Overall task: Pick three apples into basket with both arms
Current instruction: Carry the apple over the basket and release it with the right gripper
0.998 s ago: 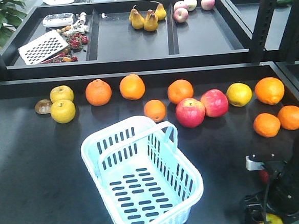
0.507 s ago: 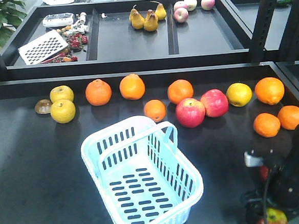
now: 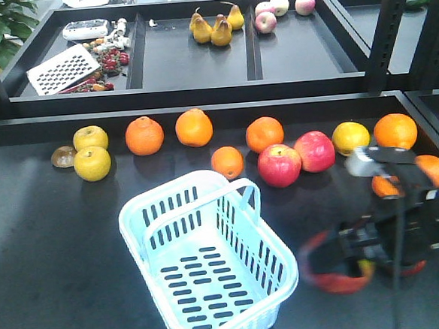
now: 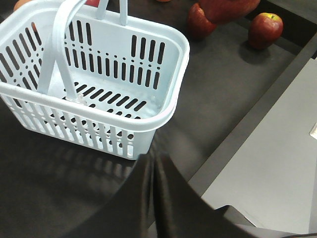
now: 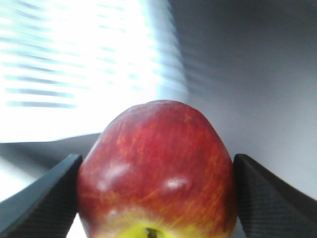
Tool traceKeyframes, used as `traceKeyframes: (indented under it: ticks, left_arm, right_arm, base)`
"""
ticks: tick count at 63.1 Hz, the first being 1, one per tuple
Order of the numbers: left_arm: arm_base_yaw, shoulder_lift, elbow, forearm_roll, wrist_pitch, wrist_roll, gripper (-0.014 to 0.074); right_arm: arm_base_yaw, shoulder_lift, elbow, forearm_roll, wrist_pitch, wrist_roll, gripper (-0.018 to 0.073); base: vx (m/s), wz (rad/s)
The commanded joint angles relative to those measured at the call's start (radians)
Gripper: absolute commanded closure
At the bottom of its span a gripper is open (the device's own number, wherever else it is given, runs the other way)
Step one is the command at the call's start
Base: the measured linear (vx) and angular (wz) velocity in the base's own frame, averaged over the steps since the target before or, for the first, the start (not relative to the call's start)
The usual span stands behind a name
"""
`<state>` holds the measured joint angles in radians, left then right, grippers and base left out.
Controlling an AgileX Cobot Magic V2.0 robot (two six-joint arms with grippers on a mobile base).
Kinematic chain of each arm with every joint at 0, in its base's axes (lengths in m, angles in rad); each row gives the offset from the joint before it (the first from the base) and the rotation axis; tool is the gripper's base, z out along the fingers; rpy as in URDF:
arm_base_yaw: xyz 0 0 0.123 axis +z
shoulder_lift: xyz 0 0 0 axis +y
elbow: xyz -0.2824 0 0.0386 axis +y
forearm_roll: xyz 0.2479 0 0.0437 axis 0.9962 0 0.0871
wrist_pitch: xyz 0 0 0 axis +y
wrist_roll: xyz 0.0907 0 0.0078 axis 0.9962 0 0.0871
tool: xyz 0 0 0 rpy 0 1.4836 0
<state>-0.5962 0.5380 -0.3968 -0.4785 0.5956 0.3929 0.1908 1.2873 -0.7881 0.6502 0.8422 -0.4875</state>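
Table [image 3: 52, 251] bears the basket [image 3: 180, 226] at 6 o'clock in the front view. At the basket's 3 o'clock, the blurred right arm [image 3: 405, 227] has its right gripper [image 5: 157, 198] clamped on an apple [image 5: 156, 148]. In the left wrist view a second apple [image 4: 266, 30] and third apple [image 4: 197, 25] lie at 1 o'clock. The left gripper [image 4: 156, 198] is shut.

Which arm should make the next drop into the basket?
Right. The right gripper is shut on an apple, beside the basket in the front view. The left gripper holds nothing.
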Motion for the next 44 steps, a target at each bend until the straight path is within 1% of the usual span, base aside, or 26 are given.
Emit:
traceKeyframes:
  ticks: [1, 6, 10, 14, 18, 22, 29, 31, 34, 38, 44]
  left_arm:
    - [0.001, 0.003, -0.024, -0.023, -0.062, -0.006, 0.0603]
    - [0.001, 0.003, -0.024, -0.023, -0.062, -0.006, 0.0603]
    - [0.001, 0.003, -0.024, -0.023, -0.062, -0.006, 0.0603]
    - [0.001, 0.003, -0.024, -0.023, -0.061, -0.006, 0.0603]
    - [0.001, 0.003, -0.024, -0.023, -0.060, -0.006, 0.0603]
    - [0.001, 0.003, -0.024, -0.023, -0.060, -0.006, 0.0603]
    - [0.001, 0.003, -0.024, -0.023, -0.060, -0.006, 0.0603]
    - [0.001, 0.003, -0.024, -0.023, -0.060, -0.006, 0.0603]
    - [0.001, 0.003, -0.024, -0.023, -0.060, -0.006, 0.0603]
    - [0.001, 0.003, -0.024, -0.024, -0.059, -0.006, 0.0603]
    - [0.001, 0.003, -0.024, -0.024, -0.059, -0.006, 0.0603]
  right_arm:
    - [0.123, -0.014, -0.023, 0.081, -0.155, -0.022, 0.0564]
    - [0.212, 0.013, -0.024, 0.092, -0.273, -0.013, 0.0563]
    - [0.256, 0.046, -0.027, 0.101, -0.352, -0.014, 0.0558]
    - [0.272, 0.085, -0.030, 0.109, -0.394, -0.015, 0.0538]
    - [0.274, 0.127, -0.050, 0.112, -0.396, -0.018, 0.0495]
    - [0.274, 0.164, -0.082, 0.123, -0.386, -0.018, 0.0426]
    - [0.274, 0.221, -0.147, 0.129, -0.353, -0.019, 0.0240]
    - [0.274, 0.234, -0.161, 0.129, -0.344, -0.019, 0.0174]
    - [0.274, 0.249, -0.174, 0.130, -0.333, -0.018, 0.0085]
    - [0.274, 0.259, -0.177, 0.130, -0.325, -0.018, -0.0011]
    - [0.274, 0.262, -0.177, 0.129, -0.326, -0.018, -0.0098]
  base:
    - [0.00, 0.00]
    - [0.00, 0.00]
    - [0.00, 0.00]
    - [0.00, 0.00]
    - [0.00, 0.00]
    - [0.00, 0.00]
    - [0.00, 0.00]
    - [0.00, 0.00]
    - [0.00, 0.00]
    - [0.00, 0.00]
    - [0.00, 0.00]
